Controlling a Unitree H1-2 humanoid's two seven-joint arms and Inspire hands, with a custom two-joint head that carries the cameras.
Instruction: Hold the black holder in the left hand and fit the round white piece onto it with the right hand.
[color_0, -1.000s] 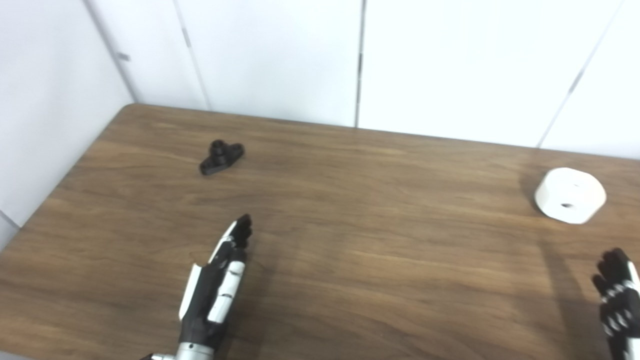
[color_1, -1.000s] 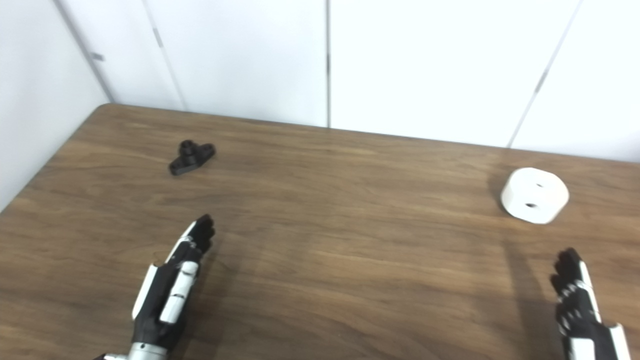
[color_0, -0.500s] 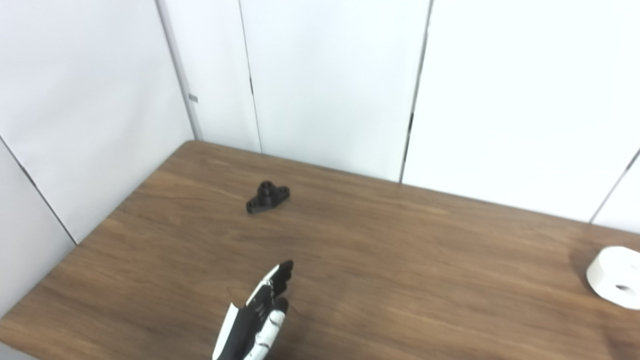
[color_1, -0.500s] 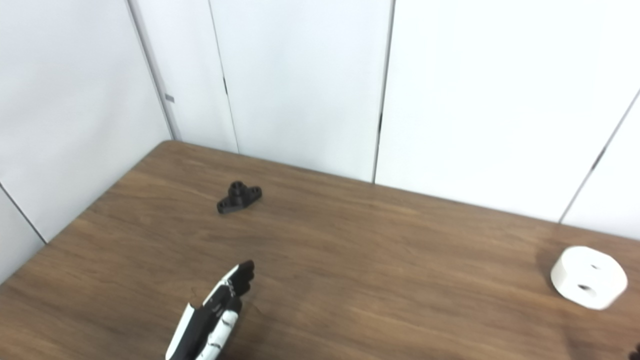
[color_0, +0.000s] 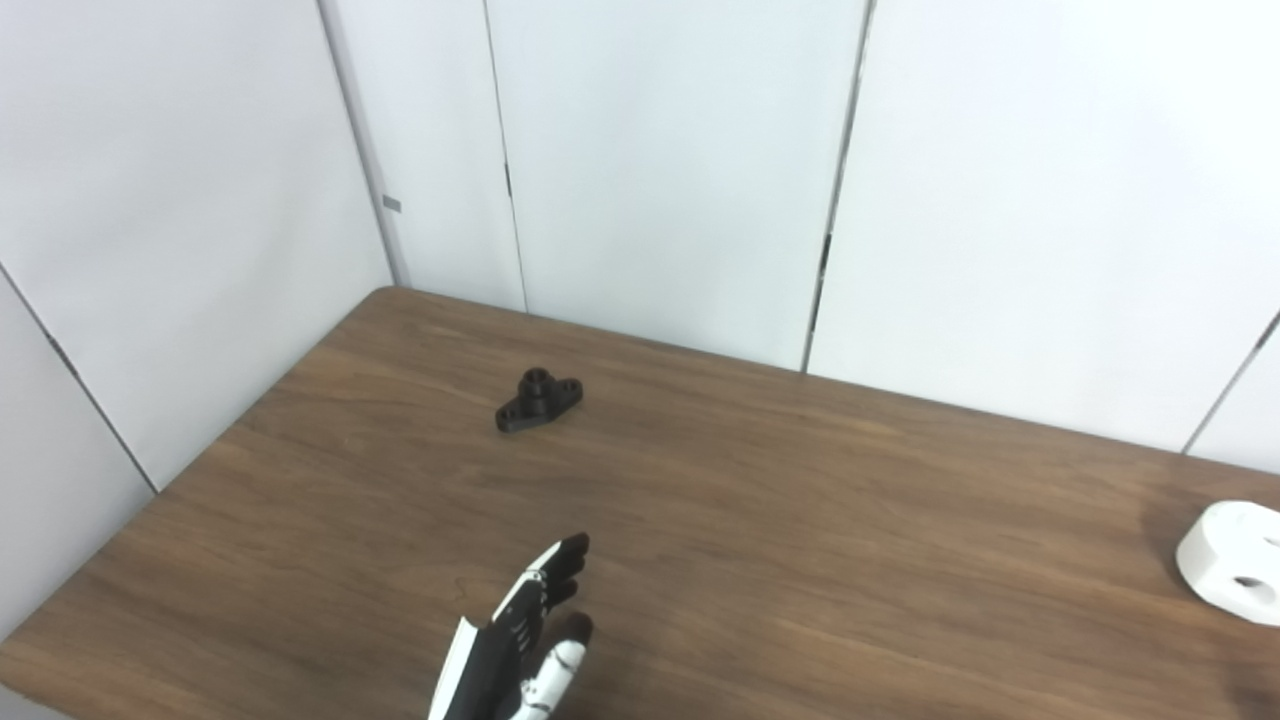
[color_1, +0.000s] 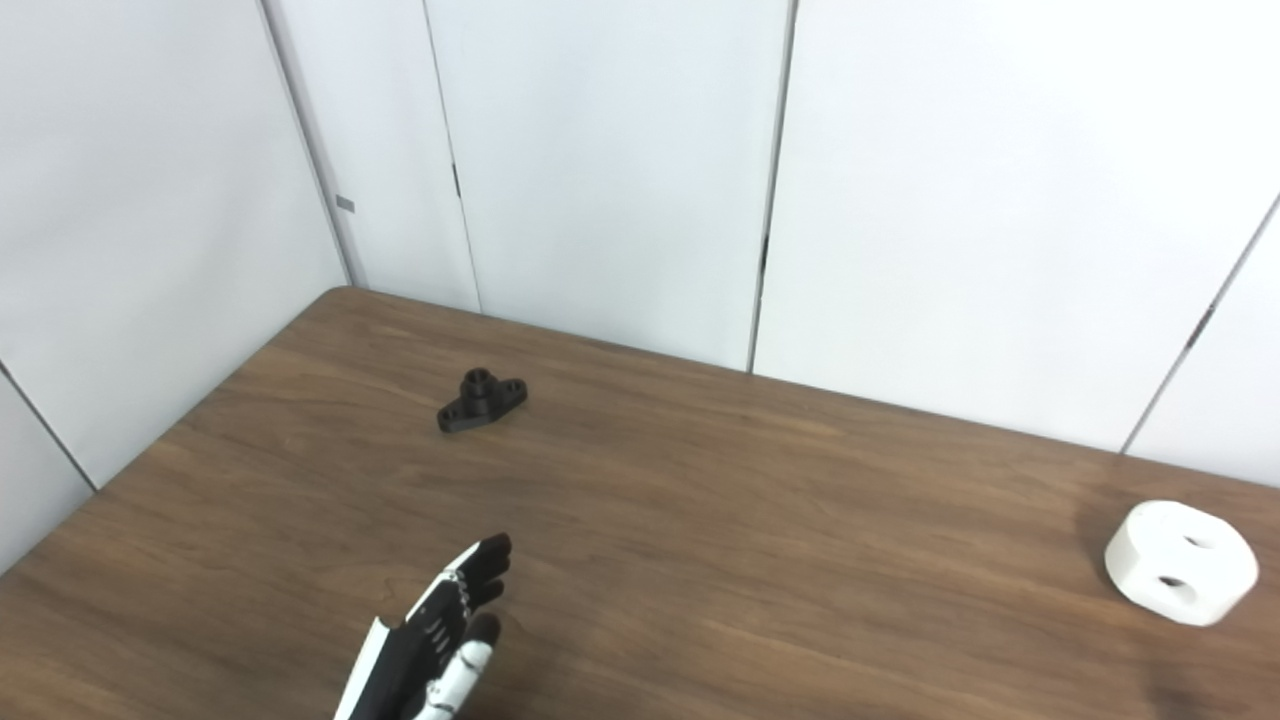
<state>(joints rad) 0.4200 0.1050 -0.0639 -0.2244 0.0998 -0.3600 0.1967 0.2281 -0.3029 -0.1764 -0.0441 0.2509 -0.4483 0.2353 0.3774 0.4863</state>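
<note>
My left hand (color_0: 520, 650) is cut off by the bottom edge in both views; only the outstretched fingers (color_1: 470, 580) and part of the palm show, wrist and arm out of frame. My right hand is in neither view. The round white piece (color_0: 1235, 562) is clipped by the right edge in the left eye view, whole in the right eye view (color_1: 1181, 562). The black holder (color_0: 538, 399) is small and far off: the holes in its top are barely readable. The table (color_1: 800, 520) runs off the bottom and right edges.
</note>
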